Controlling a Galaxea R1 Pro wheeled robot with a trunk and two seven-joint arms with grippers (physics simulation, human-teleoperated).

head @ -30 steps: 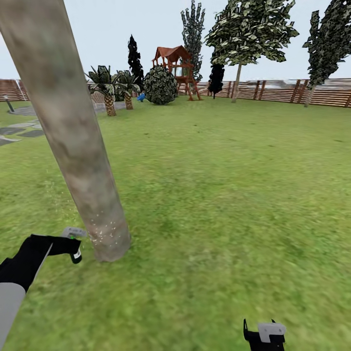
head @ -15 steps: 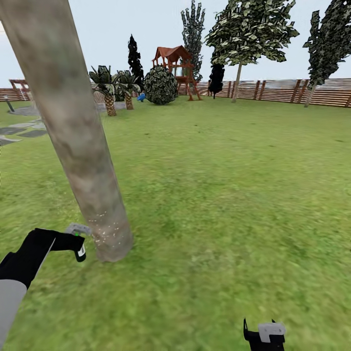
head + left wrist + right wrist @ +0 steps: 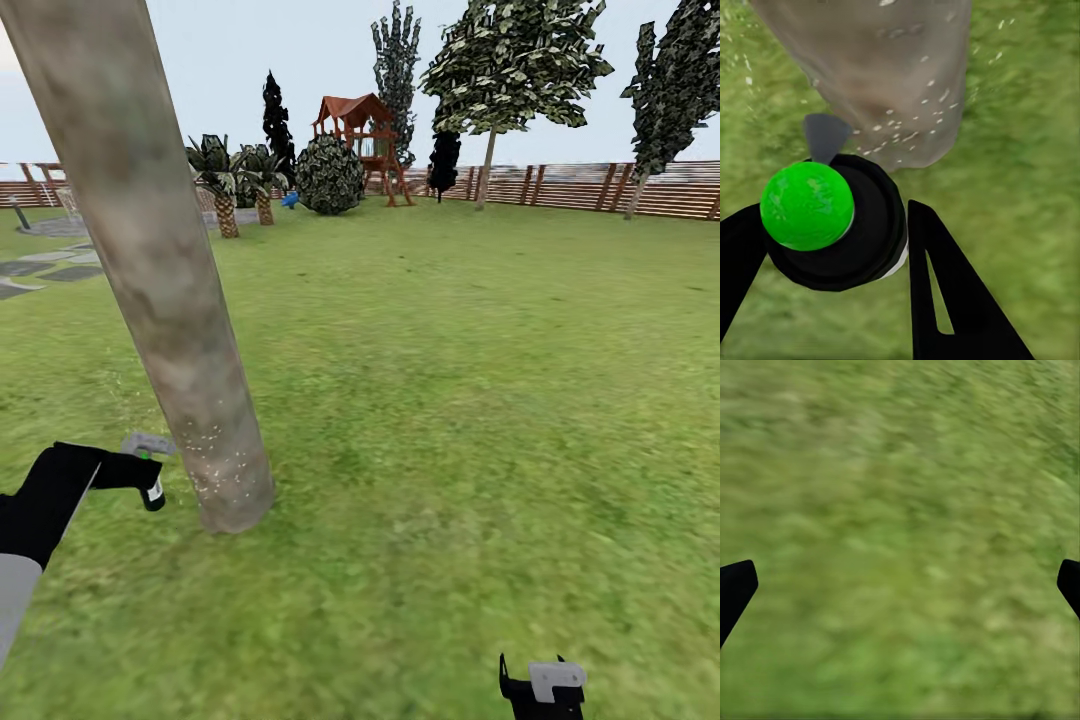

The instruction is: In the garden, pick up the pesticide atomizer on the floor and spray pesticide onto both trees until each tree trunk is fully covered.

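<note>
Spraying position: the pesticide atomizer point(image 3: 152, 487) is held low at the near left, just beside the base of the tree trunk point(image 3: 160, 270)
Left gripper point(image 3: 832, 247): clamped on the atomizer; in the left wrist view a black finger point(image 3: 945, 292) is seen against each side of the black bottle body
Atomizer detail: a bright green round cap point(image 3: 807, 205) is seen on top of the black body, with a grey nozzle piece point(image 3: 825, 136) directed at the trunk
Atomizer and trunk: whether the nozzle touches the bark cannot be told; the two are seen close together
Trunk surface: thick, grey-brown and mottled, shown leaning in the head view; pale specks point(image 3: 212, 455) are scattered over its lowest part and on the grass just to the left
Right gripper point(image 3: 900, 585): fingers set wide apart, nothing between them; only the two black tips point(image 3: 735, 589) are shown at the edges of the right wrist view, over grass
Right arm in head view: a black and pale grey part point(image 3: 545, 685) is seen at the near right edge, well apart from the trunk
Lawn point(image 3: 470, 400): blurry green grass is shown across the whole middle ground
Far boundary: a brown slatted fence point(image 3: 590, 187) is seen along the far side
Far objects: a second tall tree point(image 3: 510, 70) with a thin-looking trunk at the far right, a round bush point(image 3: 328, 176), small palms point(image 3: 225, 175) and a red-roofed play tower point(image 3: 362, 140) at the far centre
Far left: grey paving stones point(image 3: 40, 268) are laid on the grass
</note>
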